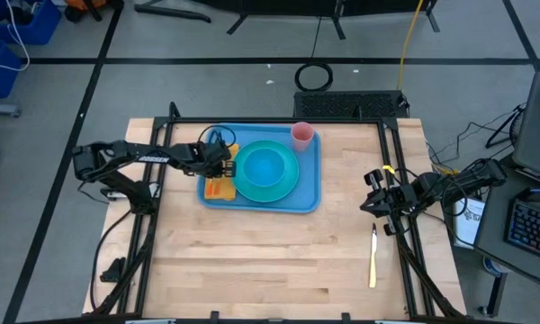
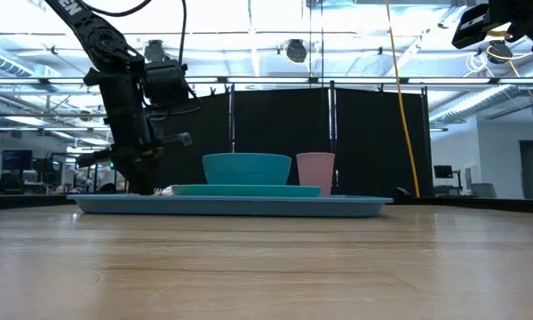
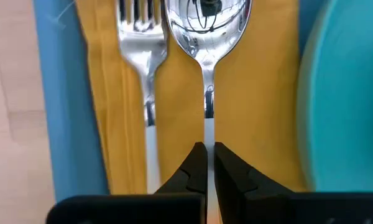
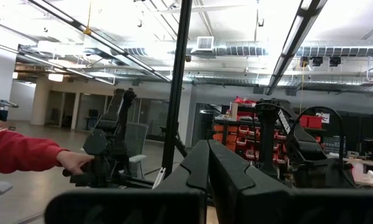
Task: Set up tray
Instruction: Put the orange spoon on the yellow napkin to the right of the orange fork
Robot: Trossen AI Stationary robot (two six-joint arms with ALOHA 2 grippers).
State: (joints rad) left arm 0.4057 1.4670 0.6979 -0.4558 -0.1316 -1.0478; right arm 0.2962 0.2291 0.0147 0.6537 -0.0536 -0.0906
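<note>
The light-blue tray [image 1: 310, 193] sits mid-table and carries a teal plate [image 1: 268, 171] with a bowl on it, a pink cup [image 1: 302, 136] and an orange-yellow napkin [image 1: 218, 189] at its left end. A fork [image 3: 142, 37] and a spoon [image 3: 206, 31] lie side by side on the napkin [image 3: 255, 93]. My left gripper [image 3: 209, 149] is above the napkin, shut on the spoon. My right gripper [image 4: 208, 152] is shut and empty, raised by the table's right edge [image 1: 373, 191] and facing the room. My left gripper pinches the spoon's handle [image 3: 209, 127] between its two fingers, roughly midway along the handle, where the metal meets a white part. The fingers point down from above, along the handle. The spoon's bowl lies over the napkin; whether it is lifted off it, I cannot tell.
A knife with a yellow handle [image 1: 373, 256] lies on the bare wood near the table's right edge, in front of my right arm. Bare table spreads between the tray and the near edge. A person's red sleeve and hand [image 4: 25, 155] show in the room beyond.
</note>
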